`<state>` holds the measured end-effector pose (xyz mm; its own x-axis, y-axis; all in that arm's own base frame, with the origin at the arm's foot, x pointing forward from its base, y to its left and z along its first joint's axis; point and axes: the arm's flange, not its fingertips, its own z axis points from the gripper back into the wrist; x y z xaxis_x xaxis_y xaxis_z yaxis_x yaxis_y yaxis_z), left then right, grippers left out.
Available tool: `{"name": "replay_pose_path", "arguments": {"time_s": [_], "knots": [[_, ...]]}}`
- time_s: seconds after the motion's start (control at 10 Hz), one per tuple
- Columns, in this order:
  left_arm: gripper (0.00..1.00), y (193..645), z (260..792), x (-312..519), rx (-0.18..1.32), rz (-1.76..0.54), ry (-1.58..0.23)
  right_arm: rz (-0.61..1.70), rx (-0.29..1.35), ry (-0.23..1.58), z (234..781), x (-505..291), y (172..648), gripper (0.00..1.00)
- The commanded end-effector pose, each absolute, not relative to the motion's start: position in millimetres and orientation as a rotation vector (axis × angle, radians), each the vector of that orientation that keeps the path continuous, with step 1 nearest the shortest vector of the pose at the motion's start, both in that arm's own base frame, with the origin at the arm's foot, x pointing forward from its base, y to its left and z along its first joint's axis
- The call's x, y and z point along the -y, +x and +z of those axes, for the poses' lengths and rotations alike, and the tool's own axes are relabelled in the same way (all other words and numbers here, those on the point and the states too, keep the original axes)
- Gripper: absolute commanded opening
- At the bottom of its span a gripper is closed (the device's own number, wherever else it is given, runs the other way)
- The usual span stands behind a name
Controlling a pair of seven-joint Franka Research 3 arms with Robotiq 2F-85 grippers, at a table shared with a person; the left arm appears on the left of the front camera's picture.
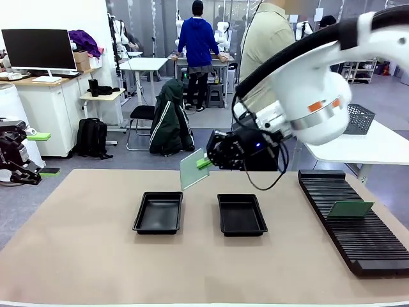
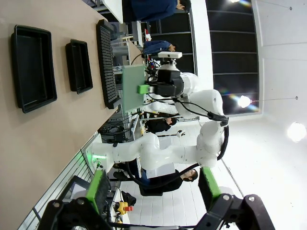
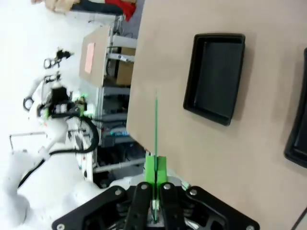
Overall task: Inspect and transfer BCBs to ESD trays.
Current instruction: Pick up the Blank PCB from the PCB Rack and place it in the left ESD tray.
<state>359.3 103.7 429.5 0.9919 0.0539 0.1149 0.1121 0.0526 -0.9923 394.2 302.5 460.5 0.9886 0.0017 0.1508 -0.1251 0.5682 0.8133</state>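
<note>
The right hand (image 1: 204, 164) is shut tight on one edge of a thin green board (image 1: 193, 170) and holds it up in the air over the table (image 1: 83, 256). The board sticks out from the hand toward the robot's left and tips down. In the right wrist view it looks like a thin line going straight out from the hand. Two black trays lie flat below. The left tray (image 1: 138, 220) is the closer one. It sits under the board, a bit farther from the robot, and the right tray (image 1: 242, 233) is just beside it. The trays run long from the robot toward the person, so I think the board must be turned flat and lined up that way. The left hand (image 2: 153, 191) is open and holds nothing, far off at the table's left side. Another board (image 1: 349, 208) rests on the black rack (image 1: 377, 256).
</note>
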Motion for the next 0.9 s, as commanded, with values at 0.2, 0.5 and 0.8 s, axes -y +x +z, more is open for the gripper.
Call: {"name": "replay_pose_path", "arguments": {"time_s": [0.2, 0.5, 0.8], "knots": [[1.00, 359.2, 430.2, -104.5, 0.140, -0.042, -1.518, -0.096, 0.232, 0.919, 419.1, -353.9, 391.7, 0.02], [1.00, 359.2, 430.2, -104.5, 0.140, -0.042, -1.518, -0.084, 0.230, 0.895, 393.2, -382.0, 410.6, 0.02], [1.00, 359.2, 430.2, -104.5, 0.140, -0.042, -1.518, -0.078, 0.188, 0.876, 372.9, -402.9, 432.4, 0.02]]}}
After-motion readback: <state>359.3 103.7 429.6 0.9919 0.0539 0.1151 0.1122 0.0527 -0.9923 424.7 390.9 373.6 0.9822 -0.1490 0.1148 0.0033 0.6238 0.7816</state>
